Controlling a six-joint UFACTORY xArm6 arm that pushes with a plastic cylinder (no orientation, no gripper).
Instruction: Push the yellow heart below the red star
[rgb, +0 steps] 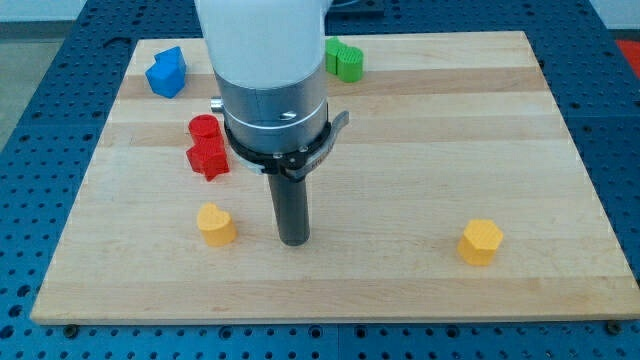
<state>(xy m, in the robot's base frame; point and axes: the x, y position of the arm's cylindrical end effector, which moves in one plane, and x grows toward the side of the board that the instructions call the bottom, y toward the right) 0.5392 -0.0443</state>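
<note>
Seen from above at a slant, a pale wooden board (420, 150) on a blue perforated bench (40, 130). At upper left of the frame, near the board's far corner, a blue block (166, 72) of irregular shape. Right of it and lower, a red cylinder (203, 129) sitting just above a red star (208, 158), the two touching or nearly so. Below the star, in the lower left quarter of the board and clearly apart from it, the yellow heart (215, 223), lying almost directly beneath the star and only a shade toward the view's right. Just right of the heart, my tip (294, 241), the lower end of the dark rod (292, 205), resting at board level beside the heart with a narrow strip of bare wood between them, so no contact visible. Above the rod, the arm's grey collar and white housing (268, 60) filling the upper centre of the frame and hiding part of the board behind. No claw fitted here, just the straight rod, so nothing clenched and nothing grasped. Right of the housing, at the board's top edge, a green block (345, 60), partly hidden by the arm, shape hard to make out. Far toward the lower right of the frame, well apart from everything else, a yellow hexagonal block (481, 241) near the board's front edge
</note>
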